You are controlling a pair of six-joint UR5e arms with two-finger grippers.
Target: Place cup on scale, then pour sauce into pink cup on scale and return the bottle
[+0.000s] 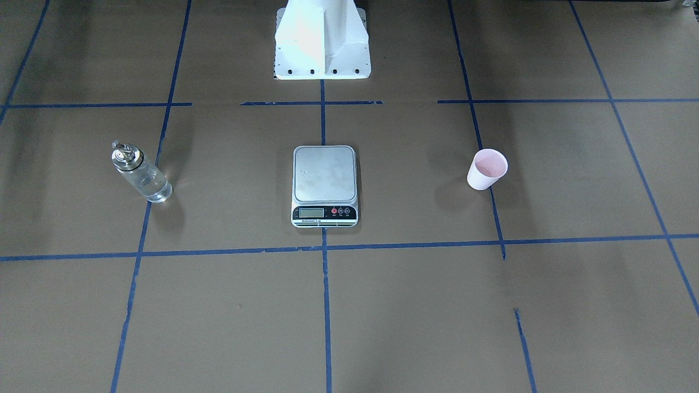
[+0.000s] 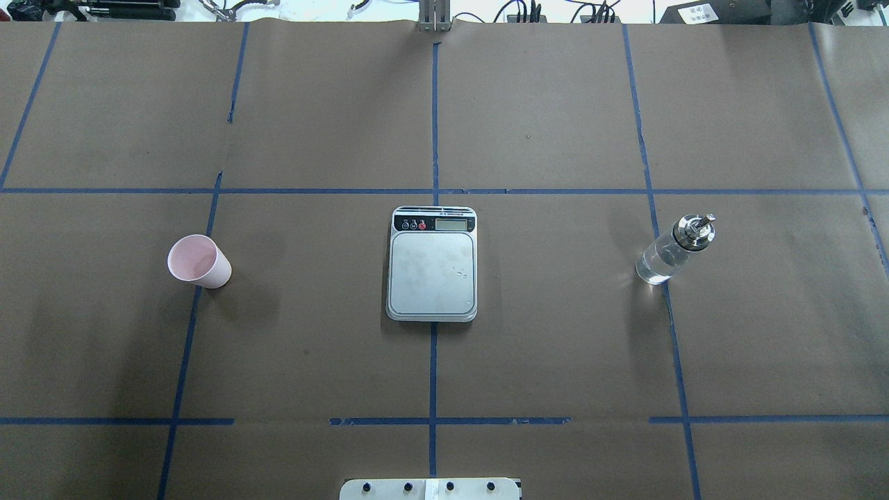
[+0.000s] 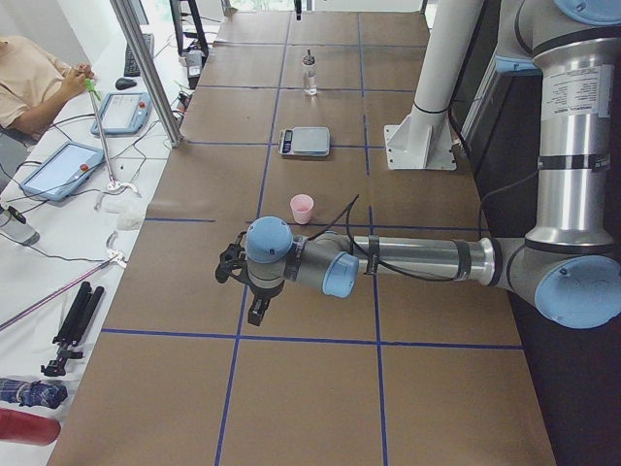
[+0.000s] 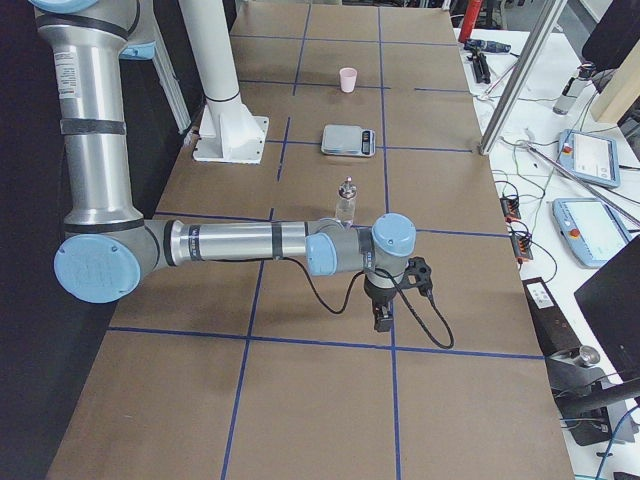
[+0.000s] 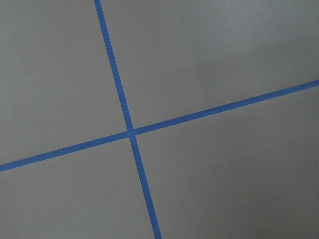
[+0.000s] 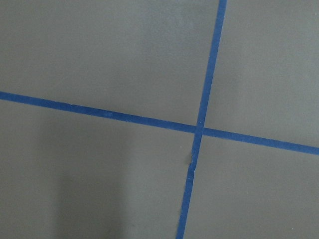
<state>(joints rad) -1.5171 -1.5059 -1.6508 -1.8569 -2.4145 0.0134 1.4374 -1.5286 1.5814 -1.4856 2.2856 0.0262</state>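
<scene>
Both grippers only show up in the side cameras, so honestly I can't tell whether either one is spread wide or pinched together. The left gripper (image 3: 256, 315) hangs pointing down over the brown paper-covered table (image 2: 555, 347), out past the cup on the robot's-left side of the scale. The right gripper (image 4: 380, 320) does the same on the other side, out past the bottle. Neither is touching or carrying anything I can see. The flat square digital kitchen scale with the silver-grey plate and black button strip (image 2: 432, 271) sits in the middle of the table on a blue tape line (image 2: 433, 375). Its display end faces away from the robot's white base pedestal (image 1: 322, 41), and nothing is on the plate. The small pale pink tapered cup (image 2: 199, 261) stands upright with its mouth up, well apart from the scale on the robot's left and roughly level with it. The small clear glass bottle with the shiny metal collar and thin pouring spout (image 2: 672, 250) stands upright on the robot's right of the scale, also well apart and about as far out as the cup. It looks like there's clear, watery sauce (image 1: 153, 187) in the bottle, but I can't make out the level. Both wrist cameras just see a cross of blue tape on bare brown paper, nothing else.
</scene>
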